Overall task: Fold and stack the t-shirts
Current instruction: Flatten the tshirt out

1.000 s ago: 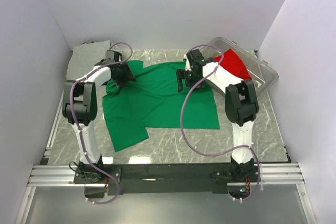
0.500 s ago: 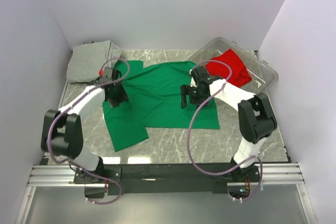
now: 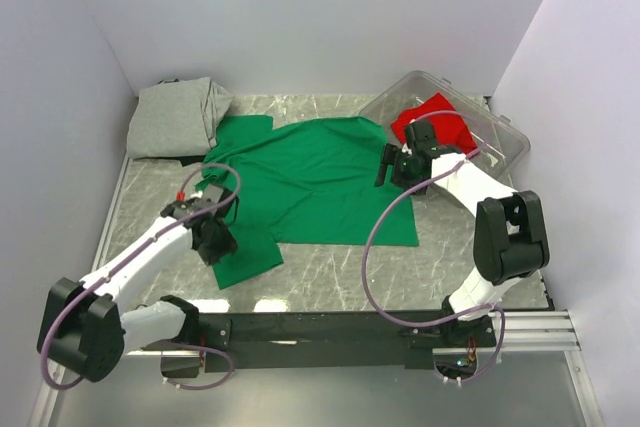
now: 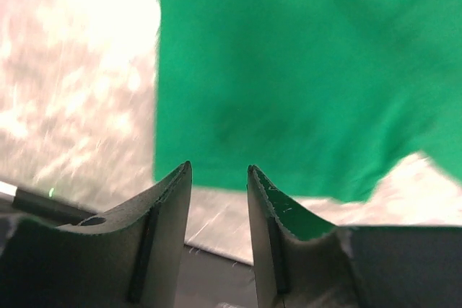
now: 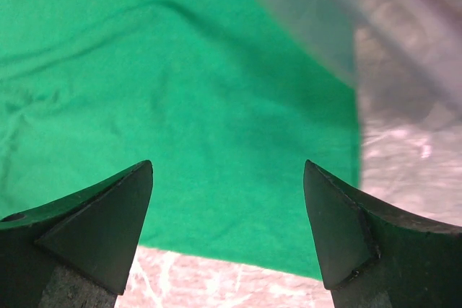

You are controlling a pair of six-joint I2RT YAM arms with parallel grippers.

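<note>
Top external — right gripper (image 3: 384, 164) over green t-shirt (image 3: 310, 177), beside clear bin (image 3: 508, 139)

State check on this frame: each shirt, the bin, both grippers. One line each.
bright green cotton t-shirt: unfolded, spread flat on the table.
red cotton t-shirt: crumpled, inside the bin.
grey cotton t-shirt: roughly folded, far left corner.
clear plastic bin: open, no lid.
left gripper: open narrowly, empty.
right gripper: open wide, empty.
</note>
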